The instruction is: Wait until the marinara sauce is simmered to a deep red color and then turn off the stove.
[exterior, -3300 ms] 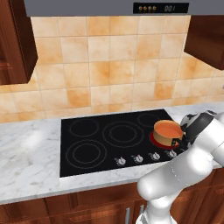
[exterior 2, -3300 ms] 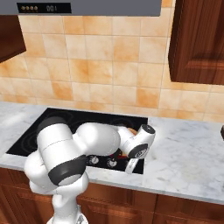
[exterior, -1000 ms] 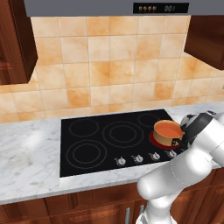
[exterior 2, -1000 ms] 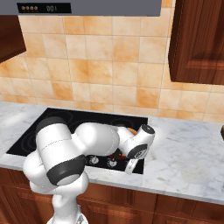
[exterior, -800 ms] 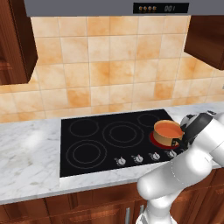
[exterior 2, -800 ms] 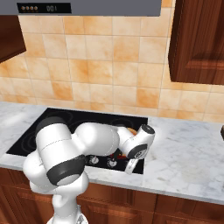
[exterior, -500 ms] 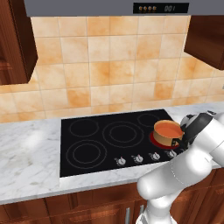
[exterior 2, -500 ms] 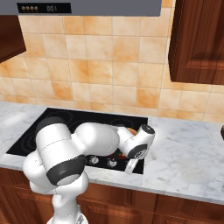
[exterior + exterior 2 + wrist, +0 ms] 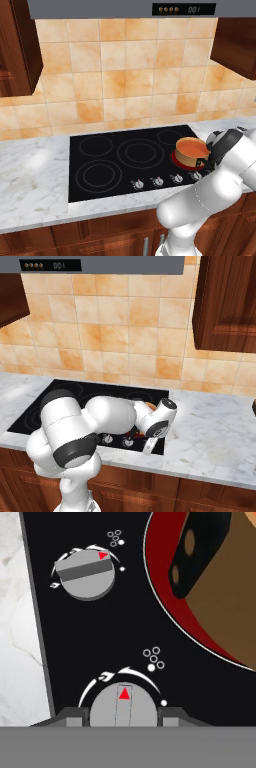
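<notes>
Gripper [image 9: 123,714] closed on stove knob [image 9: 123,706], fingertips either side, marinara sauce [image 9: 191,146] orange-red in copper pot [image 9: 192,155], burner [image 9: 175,607] glowing red, stove [image 9: 110,162] black glass.

Half-seen at the stove's right end

The small copper-orange pot [image 9: 225,597] runs off the hand view's top and right edges, its dark handle [image 9: 192,554] cut at the top. The near round grey knob [image 9: 123,707] loses its lower half at the bottom. From the right base view, the white arm covers the flat black glass cooktop [image 9: 75,391] on its right side, leaving a sliver of orange rim.
</notes>
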{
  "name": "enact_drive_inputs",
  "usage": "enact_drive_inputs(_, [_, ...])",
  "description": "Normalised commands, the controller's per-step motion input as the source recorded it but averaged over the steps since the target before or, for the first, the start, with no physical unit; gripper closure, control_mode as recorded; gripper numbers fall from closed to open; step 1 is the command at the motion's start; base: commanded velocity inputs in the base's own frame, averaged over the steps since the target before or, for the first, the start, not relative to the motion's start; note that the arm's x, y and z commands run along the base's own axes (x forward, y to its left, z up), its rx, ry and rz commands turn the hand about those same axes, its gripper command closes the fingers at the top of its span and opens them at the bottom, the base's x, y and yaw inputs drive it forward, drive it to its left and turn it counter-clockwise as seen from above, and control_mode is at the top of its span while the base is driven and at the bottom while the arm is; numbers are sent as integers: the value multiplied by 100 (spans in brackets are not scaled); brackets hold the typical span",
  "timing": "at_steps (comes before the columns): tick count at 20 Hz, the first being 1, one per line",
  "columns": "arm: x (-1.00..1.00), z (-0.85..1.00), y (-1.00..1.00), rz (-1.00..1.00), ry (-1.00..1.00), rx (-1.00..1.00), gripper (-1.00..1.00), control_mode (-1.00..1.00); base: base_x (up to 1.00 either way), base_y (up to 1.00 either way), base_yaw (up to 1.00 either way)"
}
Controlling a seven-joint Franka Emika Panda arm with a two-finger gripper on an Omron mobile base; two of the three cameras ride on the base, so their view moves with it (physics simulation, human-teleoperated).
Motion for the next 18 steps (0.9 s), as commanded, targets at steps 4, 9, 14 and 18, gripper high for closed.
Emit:
enact_drive_inputs(4, [0, 0, 0, 0, 0, 0, 100, -100, 0, 0, 0])
enact_drive_inputs(9, [0, 0, 0, 0, 0, 0, 100, -100, 0, 0, 0])
enact_drive_inputs(14, [0, 0, 0, 0, 0, 0, 100, -100, 0, 0, 0])
enact_drive_inputs(18, [0, 0, 0, 0, 0, 0, 100, -100, 0, 0, 0])
